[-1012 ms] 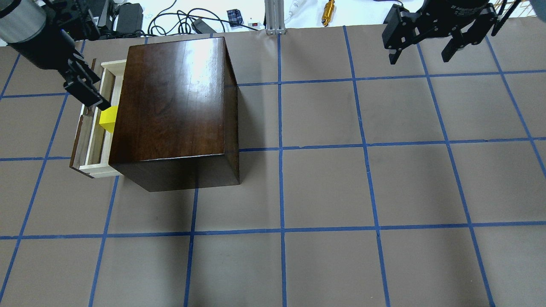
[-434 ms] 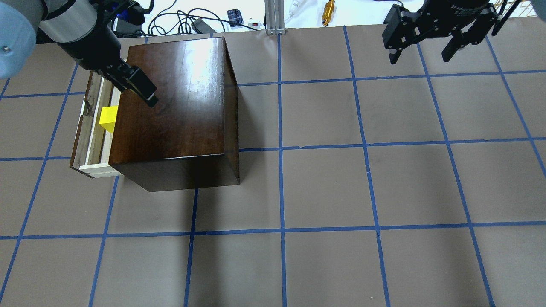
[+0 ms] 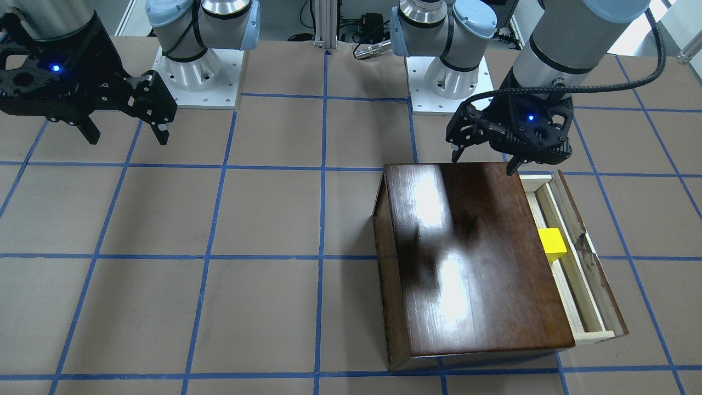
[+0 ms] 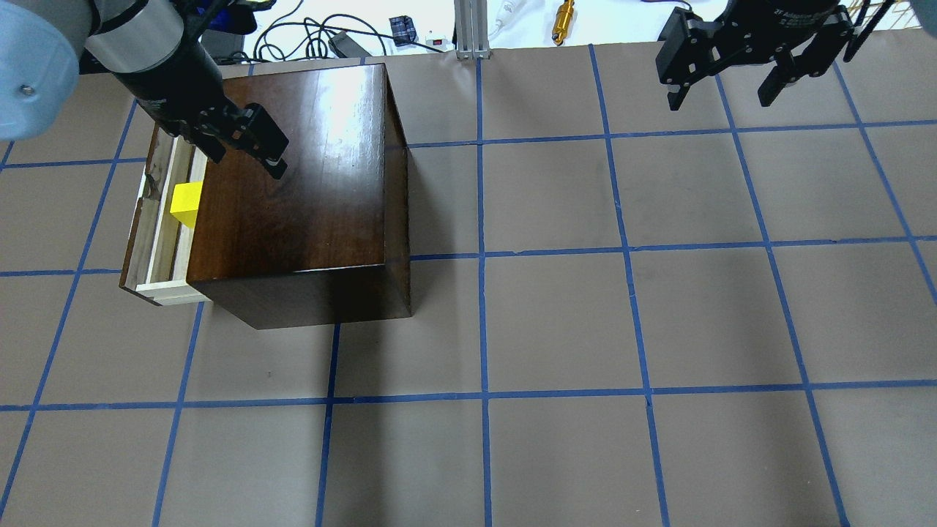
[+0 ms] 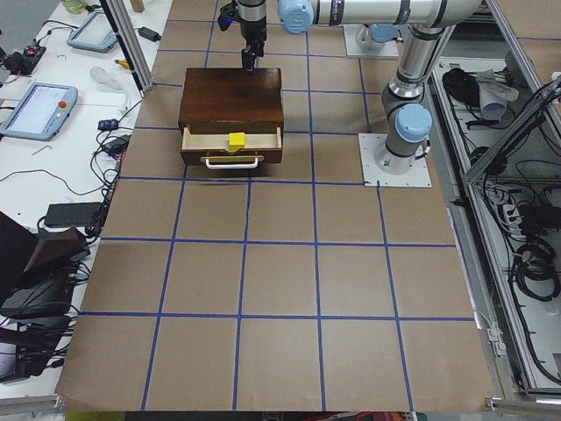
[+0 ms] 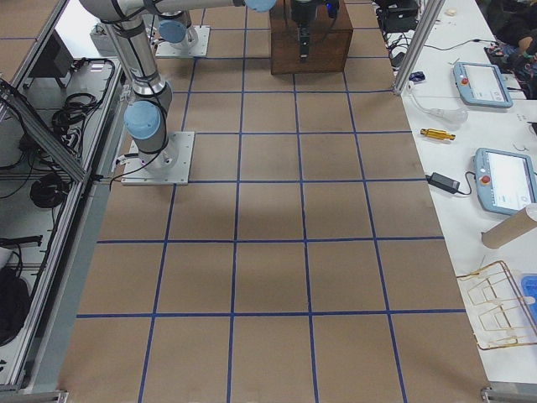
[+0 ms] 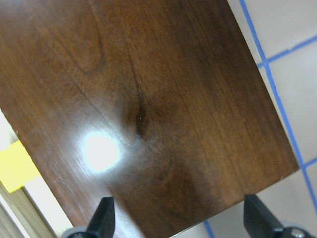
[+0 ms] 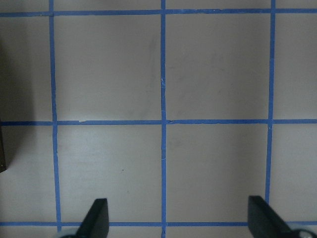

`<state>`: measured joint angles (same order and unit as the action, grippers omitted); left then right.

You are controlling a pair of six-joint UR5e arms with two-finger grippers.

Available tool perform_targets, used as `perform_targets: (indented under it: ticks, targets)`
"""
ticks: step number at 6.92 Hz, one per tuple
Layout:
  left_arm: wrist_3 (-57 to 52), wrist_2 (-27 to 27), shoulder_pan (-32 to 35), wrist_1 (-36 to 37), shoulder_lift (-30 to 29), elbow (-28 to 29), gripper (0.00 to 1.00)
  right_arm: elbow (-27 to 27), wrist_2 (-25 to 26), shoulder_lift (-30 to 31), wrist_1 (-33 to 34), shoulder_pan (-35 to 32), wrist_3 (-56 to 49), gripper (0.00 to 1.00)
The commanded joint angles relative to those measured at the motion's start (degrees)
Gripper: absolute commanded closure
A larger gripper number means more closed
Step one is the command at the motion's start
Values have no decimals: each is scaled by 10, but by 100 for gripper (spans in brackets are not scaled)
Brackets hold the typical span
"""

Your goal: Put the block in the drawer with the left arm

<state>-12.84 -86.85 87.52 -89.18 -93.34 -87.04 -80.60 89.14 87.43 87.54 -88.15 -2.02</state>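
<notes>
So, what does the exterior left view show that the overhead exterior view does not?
Only exterior left: the front face of the drawer with its pale handle. Only overhead: the right gripper, which is open. Both: the block lying in the open drawer, and the left gripper above the wooden box.

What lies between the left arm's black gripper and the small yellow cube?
In the overhead view, only the glossy dark-brown wooden box's top: the left gripper hangs over it, and the yellow cube sits in the pale wooden drawer past its edge.
</notes>
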Motion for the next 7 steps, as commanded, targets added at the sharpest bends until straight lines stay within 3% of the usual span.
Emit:
perform_targets:
  ticks: [1, 3, 7]
  targets:
    - [84, -5, 2, 11, 4, 0, 0, 0, 1, 0, 0, 0, 0, 0]
    - [88, -34, 2, 19, 6, 0, 0, 0, 1, 0, 0, 0, 0, 0]
    - [90, -30, 2, 14, 8, 3, 0, 0, 0, 0, 0, 0, 0, 0]
